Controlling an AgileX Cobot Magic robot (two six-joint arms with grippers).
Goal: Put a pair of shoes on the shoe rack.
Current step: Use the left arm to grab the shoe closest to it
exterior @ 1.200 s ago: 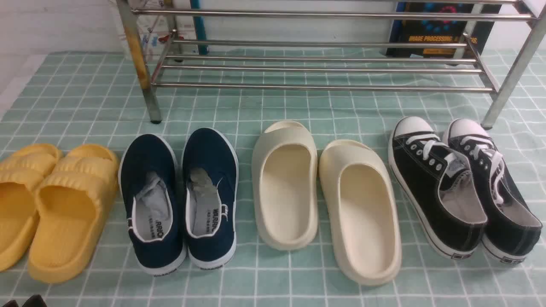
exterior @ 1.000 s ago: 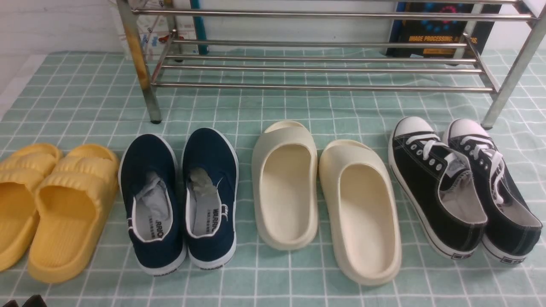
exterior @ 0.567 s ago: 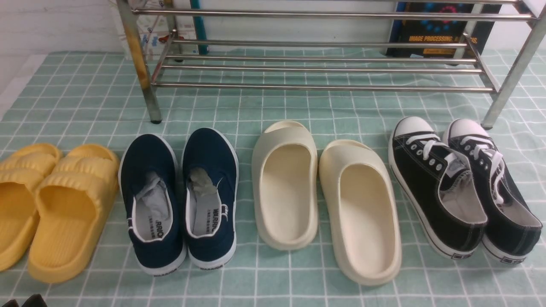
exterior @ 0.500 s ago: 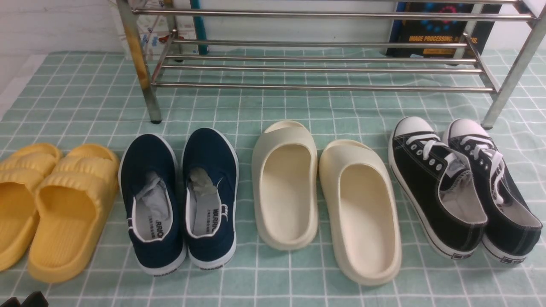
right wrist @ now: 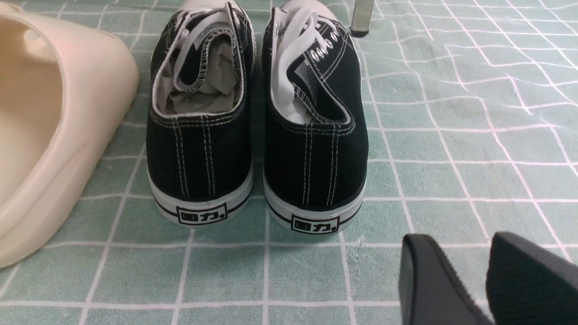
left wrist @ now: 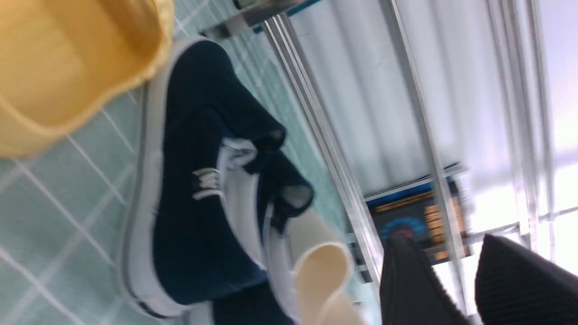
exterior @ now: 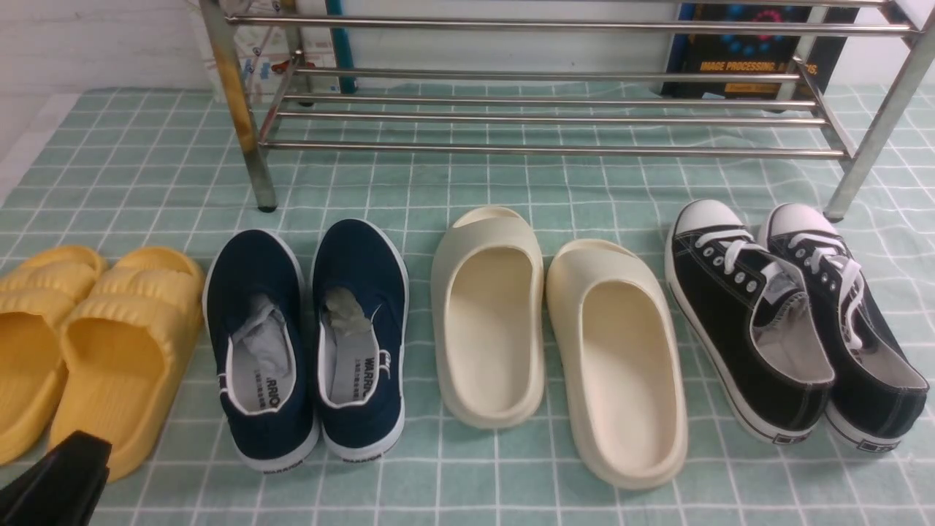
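The pair of shoes, navy slip-ons with white soles, stands side by side on the green checked cloth: left shoe [exterior: 252, 281], right shoe [exterior: 361, 270]. Both point their toes at the shoe rack [exterior: 555, 150], a steel rack of round bars at the back. My left gripper [exterior: 62, 478] pokes in at the front left corner, over the heel of a yellow slide and left of the navy pair. In the left wrist view the left gripper [left wrist: 447, 246] is open and empty, with a navy shoe [left wrist: 189, 216] ahead. My right gripper [right wrist: 456, 246] is open and empty, low behind the black sneakers.
Yellow slides [exterior: 95, 343] lie left of the navy pair. Cream slides [exterior: 555, 343] lie to its right, then black lace-up sneakers [exterior: 789, 321] at the far right. A dark book [exterior: 745, 58] leans behind the rack. The rack's legs [exterior: 259, 175] stand on the cloth.
My left gripper has risen into the front view's lower left corner, over the yellow slide's heel. No shoe has moved.
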